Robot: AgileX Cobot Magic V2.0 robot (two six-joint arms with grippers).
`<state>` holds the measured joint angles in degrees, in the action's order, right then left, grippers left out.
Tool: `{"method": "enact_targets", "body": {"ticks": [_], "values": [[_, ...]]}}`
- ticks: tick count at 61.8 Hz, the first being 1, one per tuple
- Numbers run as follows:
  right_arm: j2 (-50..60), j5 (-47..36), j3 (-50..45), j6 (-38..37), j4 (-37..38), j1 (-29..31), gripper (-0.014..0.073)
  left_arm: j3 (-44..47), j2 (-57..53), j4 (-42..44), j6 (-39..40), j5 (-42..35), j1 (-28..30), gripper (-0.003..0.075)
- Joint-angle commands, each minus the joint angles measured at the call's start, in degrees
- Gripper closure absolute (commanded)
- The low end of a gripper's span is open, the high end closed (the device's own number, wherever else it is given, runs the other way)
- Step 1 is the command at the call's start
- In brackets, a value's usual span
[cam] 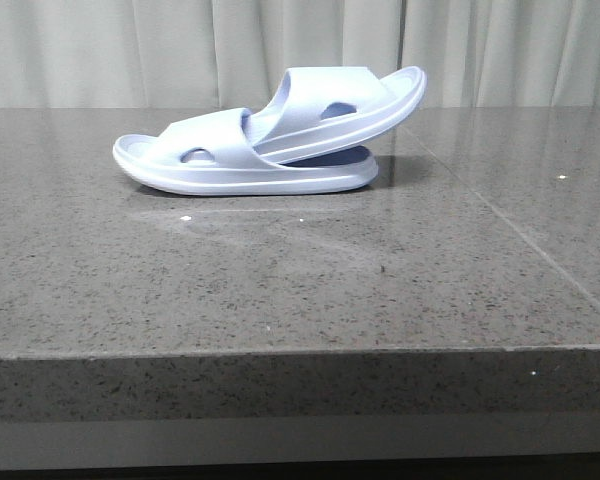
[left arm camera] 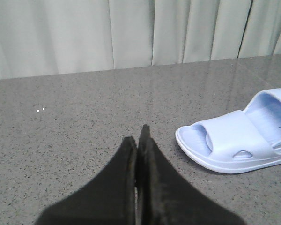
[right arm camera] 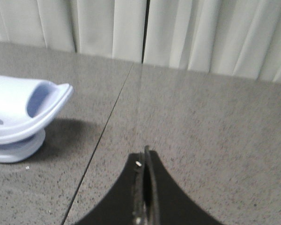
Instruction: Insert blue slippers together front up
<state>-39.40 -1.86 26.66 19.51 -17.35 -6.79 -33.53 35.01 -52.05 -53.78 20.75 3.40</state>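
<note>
Two pale blue slippers lie nested at the back middle of the grey stone table. The lower slipper (cam: 220, 165) lies flat with its toe to the left. The upper slipper (cam: 350, 100) is pushed under the lower one's strap and tilts up to the right. Neither gripper shows in the front view. My left gripper (left arm camera: 139, 136) is shut and empty, apart from the lower slipper (left arm camera: 234, 140), whose toe end lies off to one side. My right gripper (right arm camera: 145, 154) is shut and empty, apart from the upper slipper's heel (right arm camera: 33, 110).
The grey speckled stone table (cam: 280, 290) has a seam line (cam: 520, 240) running diagonally on its right side. Its front edge (cam: 300, 350) crosses the front view. Pale curtains (cam: 130, 50) hang behind the table.
</note>
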Motion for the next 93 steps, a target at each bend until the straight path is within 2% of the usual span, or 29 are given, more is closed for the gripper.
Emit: {"method": "enact_targets", "body": {"ticks": [1, 15, 25, 93], "values": [[4.39, -5.33, 0.62, 0.38, 0.01, -0.12, 0.0699, 1.19, -5.34, -1.56, -0.22, -2.97, -0.48, 0.0741], [13.65, 0.3, 0.25, 0.38, 0.01, -0.12, 0.0699, 7.62, -19.71, -1.66, -0.25, -0.04, -0.48, 0.0741], [16.63, 0.3, -2.01, 0.38, 0.01, -0.12, 0.0674, 9.33, -25.32, -2.15, 0.02, 1.44, -0.48, 0.0741], [17.21, -0.6, -2.87, 0.38, 0.01, -0.12, 0.0658, 9.43, -25.97, -2.15, 0.02, 1.02, -0.48, 0.0741]]}}
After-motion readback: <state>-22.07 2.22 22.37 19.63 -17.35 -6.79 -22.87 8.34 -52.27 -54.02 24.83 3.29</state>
